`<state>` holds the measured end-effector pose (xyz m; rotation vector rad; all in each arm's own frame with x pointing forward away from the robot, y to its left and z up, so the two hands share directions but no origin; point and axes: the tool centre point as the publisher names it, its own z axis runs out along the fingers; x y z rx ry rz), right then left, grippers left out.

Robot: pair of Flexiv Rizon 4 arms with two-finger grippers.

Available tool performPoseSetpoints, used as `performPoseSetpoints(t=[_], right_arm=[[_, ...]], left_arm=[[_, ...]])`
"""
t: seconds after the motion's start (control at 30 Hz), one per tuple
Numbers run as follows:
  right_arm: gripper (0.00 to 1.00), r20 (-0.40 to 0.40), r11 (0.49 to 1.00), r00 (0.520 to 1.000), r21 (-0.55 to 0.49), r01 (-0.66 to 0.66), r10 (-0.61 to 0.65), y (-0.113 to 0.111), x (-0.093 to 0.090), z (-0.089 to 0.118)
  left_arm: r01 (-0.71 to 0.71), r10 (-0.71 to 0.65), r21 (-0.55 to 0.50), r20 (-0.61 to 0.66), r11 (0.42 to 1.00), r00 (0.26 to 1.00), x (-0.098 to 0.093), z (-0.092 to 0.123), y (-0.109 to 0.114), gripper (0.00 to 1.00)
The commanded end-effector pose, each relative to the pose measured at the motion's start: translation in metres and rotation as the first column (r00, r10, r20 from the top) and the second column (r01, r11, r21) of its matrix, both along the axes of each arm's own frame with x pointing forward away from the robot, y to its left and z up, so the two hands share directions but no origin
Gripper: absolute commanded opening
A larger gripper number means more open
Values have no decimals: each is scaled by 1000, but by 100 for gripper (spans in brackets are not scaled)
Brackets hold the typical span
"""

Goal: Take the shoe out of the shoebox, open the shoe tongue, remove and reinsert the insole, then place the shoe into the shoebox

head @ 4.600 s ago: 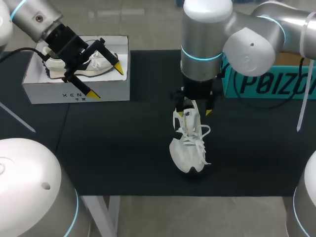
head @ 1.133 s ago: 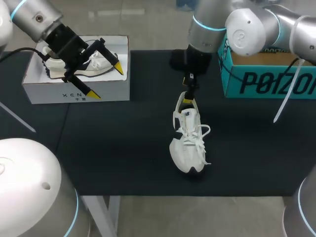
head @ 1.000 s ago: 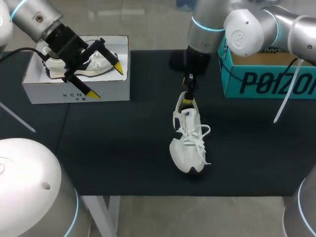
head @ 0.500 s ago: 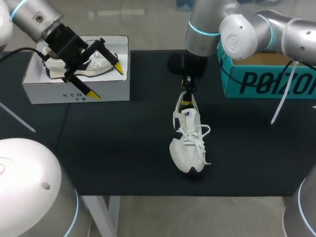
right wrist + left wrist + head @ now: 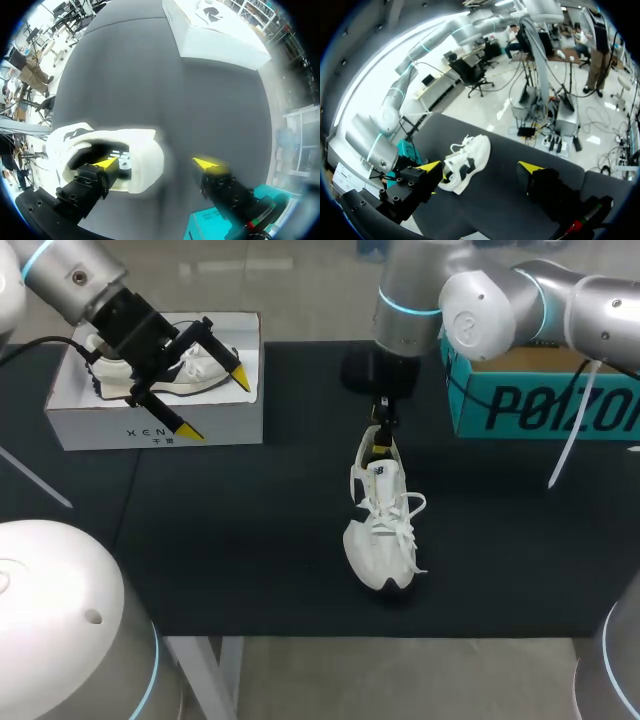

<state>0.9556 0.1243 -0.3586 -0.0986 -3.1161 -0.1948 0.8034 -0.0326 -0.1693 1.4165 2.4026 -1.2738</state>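
Shoe (image 5: 381,530) lies at the centre of the dark desk (image 5: 250,540), toe toward the near edge, laces up, well apart from the white shoebox (image 5: 150,425) at far left. Right claw (image 5: 156,162) hangs over the heel with fingers apart: one yellow tip sits inside the shoe opening, the other outside, clear of the heel. Left claw (image 5: 215,402) hovers over the white shoebox, fingers apart, holding nothing. Second shoe (image 5: 205,370) lies inside that shoebox. Teal box (image 5: 540,405) stands at far right.
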Motion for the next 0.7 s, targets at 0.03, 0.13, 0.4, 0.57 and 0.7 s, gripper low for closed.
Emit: performPoseSetpoints(t=[0.03, 0.13, 0.4, 0.57, 0.7], right_arm=[[0, 1, 1000, 1000, -2, 0, 0, 0, 1, -3], [0, 2, 1000, 1000, -2, -3, 3, -1, 0, -4], [0, 19, 1000, 1000, 7, -15, 15, -3, -7, 0], [0, 47, 1000, 999, 9, -15, 14, -3, -20, 17], [0, 76, 999, 997, 31, 10, -13, -4, -33, 41]], left_arm=[[0, 0, 2, 1, 1000, 1000, -1, 0, 0, 100], [0, 0, 2, 1, 1000, 1000, -1, 0, 0, 100], [0, 0, 2, 1, 1000, 1000, -1, 0, 0, 100], [0, 0, 2, 1, 1000, 1000, -1, 0, 0, 100], [0, 0, 2, 1, 1000, 1000, -1, 0, 0, 100]])
